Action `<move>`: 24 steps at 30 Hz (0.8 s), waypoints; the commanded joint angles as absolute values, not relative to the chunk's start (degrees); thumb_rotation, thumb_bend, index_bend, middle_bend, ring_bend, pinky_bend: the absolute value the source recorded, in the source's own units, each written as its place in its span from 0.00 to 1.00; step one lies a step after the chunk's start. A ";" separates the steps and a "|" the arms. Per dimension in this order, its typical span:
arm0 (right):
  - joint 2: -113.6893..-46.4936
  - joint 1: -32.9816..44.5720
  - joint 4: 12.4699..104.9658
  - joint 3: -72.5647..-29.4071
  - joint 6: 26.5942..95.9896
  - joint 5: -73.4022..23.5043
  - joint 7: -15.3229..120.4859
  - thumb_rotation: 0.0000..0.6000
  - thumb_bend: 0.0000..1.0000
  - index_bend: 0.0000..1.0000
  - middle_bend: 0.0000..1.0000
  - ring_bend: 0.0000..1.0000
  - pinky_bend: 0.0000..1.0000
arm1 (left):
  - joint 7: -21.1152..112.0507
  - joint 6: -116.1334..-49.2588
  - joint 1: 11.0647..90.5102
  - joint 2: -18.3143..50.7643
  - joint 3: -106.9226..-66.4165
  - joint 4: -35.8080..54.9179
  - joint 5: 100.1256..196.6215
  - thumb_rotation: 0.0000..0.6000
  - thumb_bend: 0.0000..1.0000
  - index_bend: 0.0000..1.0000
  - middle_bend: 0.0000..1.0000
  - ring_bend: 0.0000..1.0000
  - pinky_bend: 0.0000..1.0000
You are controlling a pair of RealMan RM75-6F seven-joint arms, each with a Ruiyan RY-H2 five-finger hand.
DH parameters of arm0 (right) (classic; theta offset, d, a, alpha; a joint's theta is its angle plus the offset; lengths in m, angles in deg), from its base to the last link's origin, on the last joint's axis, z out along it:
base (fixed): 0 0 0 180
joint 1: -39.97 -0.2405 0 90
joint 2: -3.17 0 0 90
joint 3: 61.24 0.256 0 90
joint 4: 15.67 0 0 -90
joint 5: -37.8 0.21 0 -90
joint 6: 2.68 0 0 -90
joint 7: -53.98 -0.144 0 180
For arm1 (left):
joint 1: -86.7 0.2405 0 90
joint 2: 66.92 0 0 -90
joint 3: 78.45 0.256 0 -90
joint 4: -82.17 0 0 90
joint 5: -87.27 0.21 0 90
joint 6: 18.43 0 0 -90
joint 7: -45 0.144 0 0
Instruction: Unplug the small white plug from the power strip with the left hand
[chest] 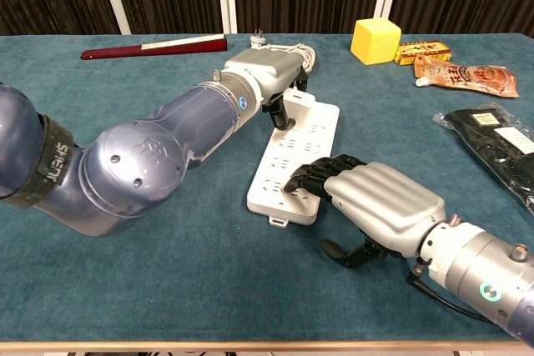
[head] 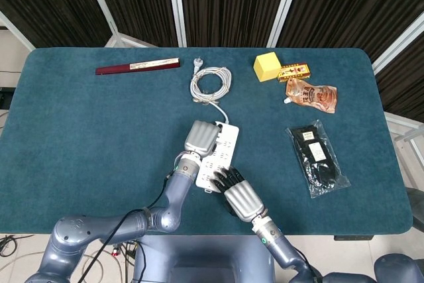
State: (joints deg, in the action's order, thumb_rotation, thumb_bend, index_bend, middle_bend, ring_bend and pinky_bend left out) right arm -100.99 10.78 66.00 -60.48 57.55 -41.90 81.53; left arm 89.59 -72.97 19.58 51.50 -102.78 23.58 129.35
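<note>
The white power strip (head: 224, 145) (chest: 310, 146) lies near the table's middle, and its cable coil (head: 211, 84) is behind it. My left hand (head: 201, 137) (chest: 265, 72) covers the strip's far end. Its dark fingers (chest: 278, 112) curl down around a small white piece there, apparently the small white plug, which is mostly hidden. My right hand (head: 240, 195) (chest: 380, 202) reaches in from the near side. Its dark fingertips (chest: 307, 177) press on the strip's near end, and it holds nothing. The sockets that show between the hands have nothing in them.
A long dark red box (head: 137, 66) (chest: 154, 46) lies at the back left. At the back right are a yellow block (head: 267, 66) (chest: 375, 40), a small orange carton (head: 294, 71) and a snack pouch (head: 311, 94) (chest: 465, 77). A black item in a clear bag (head: 318, 157) (chest: 492, 143) lies at the right.
</note>
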 commanded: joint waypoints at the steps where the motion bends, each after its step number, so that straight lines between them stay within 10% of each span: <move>1: -100.95 10.79 66.09 -60.48 57.61 -41.95 81.55 1.00 0.50 0.18 0.18 0.09 0.10 | 89.42 -73.13 19.59 51.38 -102.92 23.28 129.26 1.00 0.37 0.79 0.87 0.60 0.60; 24: -100.89 11.03 66.78 -60.93 57.60 -41.90 82.15 1.00 0.50 0.18 0.18 0.09 0.10 | 89.30 -74.23 19.45 49.55 -103.04 18.97 129.12 1.00 0.38 0.79 0.88 0.63 0.62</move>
State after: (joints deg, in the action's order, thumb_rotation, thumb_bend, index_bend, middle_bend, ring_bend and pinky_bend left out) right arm -100.88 11.02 66.78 -60.91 57.61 -41.91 82.14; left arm 89.27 -74.20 19.42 49.60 -103.07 19.03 129.17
